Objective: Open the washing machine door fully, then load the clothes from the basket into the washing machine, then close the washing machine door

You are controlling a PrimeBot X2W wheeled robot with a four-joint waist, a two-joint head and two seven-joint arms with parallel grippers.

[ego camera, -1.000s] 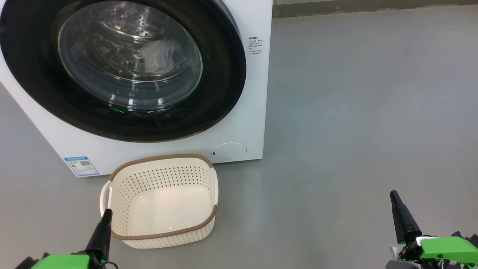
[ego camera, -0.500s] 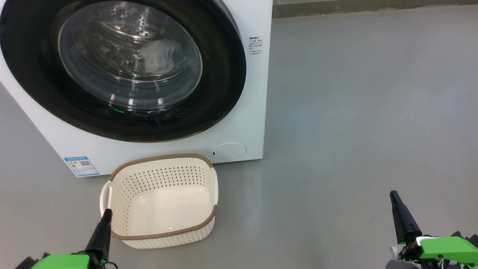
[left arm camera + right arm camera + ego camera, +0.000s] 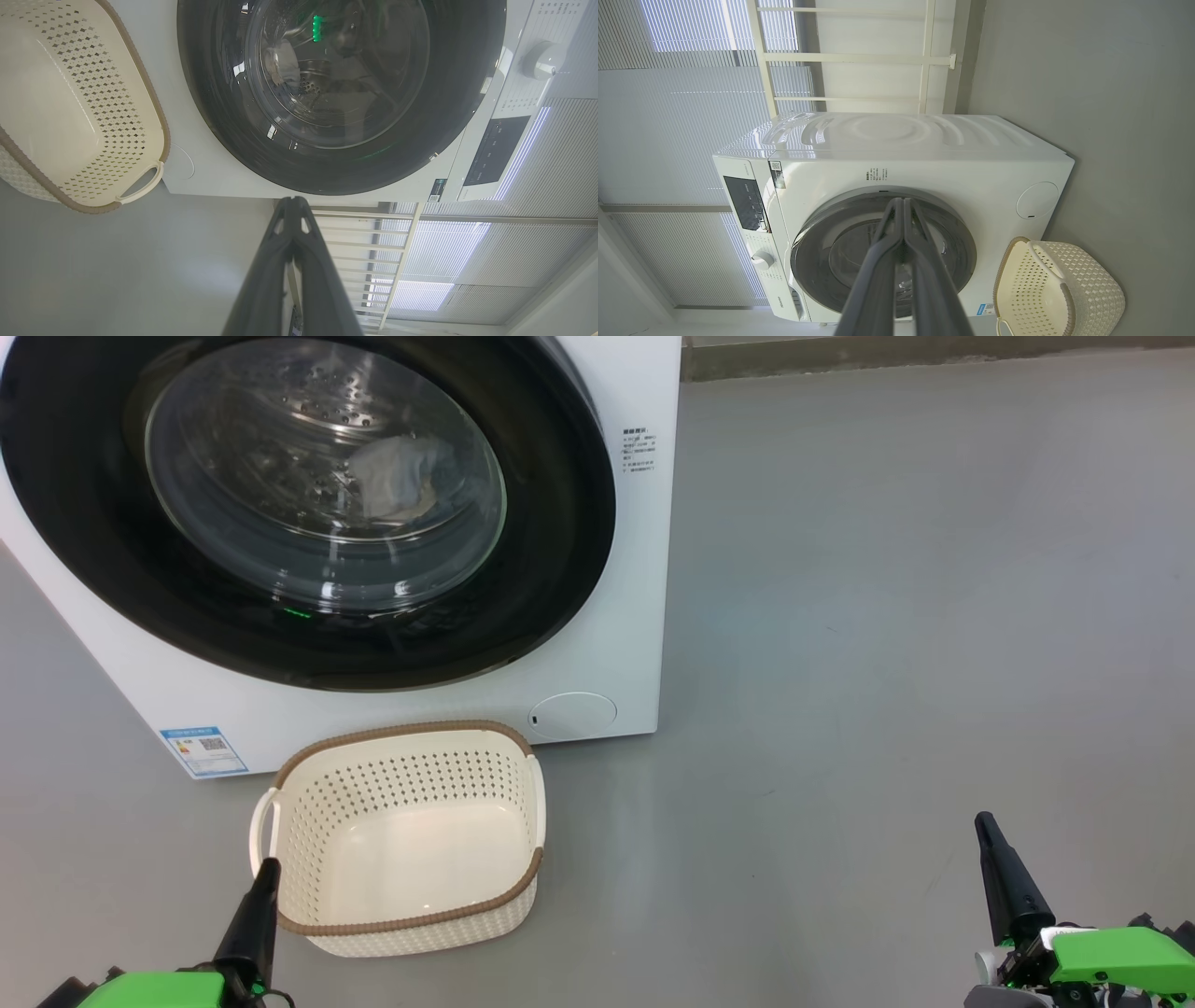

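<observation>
The left end effector [image 3: 268, 868] and right end effector [image 3: 982, 823] were pinched shut, empty, well clear of the washing machine [image 3: 639, 616]; the basket [image 3: 401, 731] just in front of it lay empty; the washing machine door [image 3: 560, 523] sat closed, cloth [image 3: 397, 476] behind its glass; nothing seemed left to do.

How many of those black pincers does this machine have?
2. The left pincer is at the head view's lower left, beside the basket; the right pincer at the lower right, over the floor. Both are shut.

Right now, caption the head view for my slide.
Washing machine door shut, pale cloth inside, basket empty on the floor, left tool and right tool closed.
</observation>
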